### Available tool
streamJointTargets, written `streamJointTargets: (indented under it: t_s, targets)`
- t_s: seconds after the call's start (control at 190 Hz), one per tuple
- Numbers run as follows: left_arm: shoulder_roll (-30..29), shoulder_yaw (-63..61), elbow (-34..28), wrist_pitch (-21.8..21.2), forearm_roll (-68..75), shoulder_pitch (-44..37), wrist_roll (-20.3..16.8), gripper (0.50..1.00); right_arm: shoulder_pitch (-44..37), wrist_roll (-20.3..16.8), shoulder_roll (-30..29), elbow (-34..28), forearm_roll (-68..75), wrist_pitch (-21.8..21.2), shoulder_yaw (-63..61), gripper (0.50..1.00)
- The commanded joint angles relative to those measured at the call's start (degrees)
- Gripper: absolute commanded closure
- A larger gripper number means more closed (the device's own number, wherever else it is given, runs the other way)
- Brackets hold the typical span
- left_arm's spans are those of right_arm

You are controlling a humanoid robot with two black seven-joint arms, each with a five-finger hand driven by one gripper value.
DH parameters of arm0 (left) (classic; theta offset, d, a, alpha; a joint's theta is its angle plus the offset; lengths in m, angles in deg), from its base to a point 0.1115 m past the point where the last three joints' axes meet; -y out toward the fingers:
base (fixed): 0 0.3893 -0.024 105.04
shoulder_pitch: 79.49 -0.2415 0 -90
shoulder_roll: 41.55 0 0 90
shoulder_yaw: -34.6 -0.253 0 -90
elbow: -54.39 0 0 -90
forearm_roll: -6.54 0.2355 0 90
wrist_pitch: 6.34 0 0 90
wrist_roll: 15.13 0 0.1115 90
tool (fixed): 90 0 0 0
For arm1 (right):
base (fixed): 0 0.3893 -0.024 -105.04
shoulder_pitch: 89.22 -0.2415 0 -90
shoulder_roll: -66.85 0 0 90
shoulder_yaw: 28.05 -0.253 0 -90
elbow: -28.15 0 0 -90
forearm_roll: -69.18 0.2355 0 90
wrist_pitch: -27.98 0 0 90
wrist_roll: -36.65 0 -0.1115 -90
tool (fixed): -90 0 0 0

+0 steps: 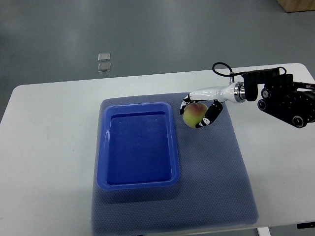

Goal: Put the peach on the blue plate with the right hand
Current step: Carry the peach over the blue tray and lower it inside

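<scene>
The peach (193, 114), yellow-green with a pink blush, is just right of the blue plate's (140, 147) upper right corner, over the grey-blue mat. My right hand (198, 113) comes in from the right edge and its fingers are curled around the peach. I cannot tell whether the peach rests on the mat or is lifted slightly. The blue plate is a deep rectangular tray and holds nothing. The left arm does not show.
A grey-blue mat (216, 187) lies under the plate on the white table (44, 147). Two small clear objects (104, 62) lie on the floor beyond the table's far edge. A brown box corner (298, 5) shows at the top right.
</scene>
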Motion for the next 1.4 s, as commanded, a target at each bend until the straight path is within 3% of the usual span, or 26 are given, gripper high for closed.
streamJointTargets:
  t_s: [0.0,0.367,0.567,0.745,0.819,0.976,1.281,1.396]
  targets:
    - [0.0,0.0,0.0,0.0,0.0,0.0,0.0,0.5,-1.7,0.2,0.0,-1.7,0.4,-0.1,-0.4,0.953]
    - [0.0,0.0,-0.3,0.0,0.1,0.0,0.0,0.5,-4.1,0.4,-7.5,-4.4,0.5,0.6,-1.1,0.948]
    - [0.0,0.0,-0.3,-0.1,0.0,-0.2,0.1,0.5,-3.9,-0.1,-16.4,-0.8,0.0,0.9,0.1,0.936]
    - [0.0,0.0,-0.3,-0.1,0.0,-0.5,0.0,0.5,-2.3,-0.2,-18.1,0.5,-0.3,2.0,3.5,0.91]
    - [0.0,0.0,-0.4,-0.2,0.0,-0.6,0.0,0.5,-2.0,-0.2,-18.2,0.5,-0.3,3.1,3.7,0.869]
    - [0.0,0.0,-0.3,-0.2,0.0,-0.7,0.0,0.5,-1.5,-0.3,-19.1,0.5,0.0,3.2,3.8,0.573]
    - [0.0,0.0,-0.3,-0.2,0.0,-0.7,0.0,0.5,-2.0,0.3,-18.7,0.3,0.7,2.5,3.2,0.57]
    - [0.0,0.0,-0.3,-0.1,0.0,-0.7,0.0,0.5,-3.9,0.1,-16.4,-0.1,7.8,-0.9,-0.4,0.57]
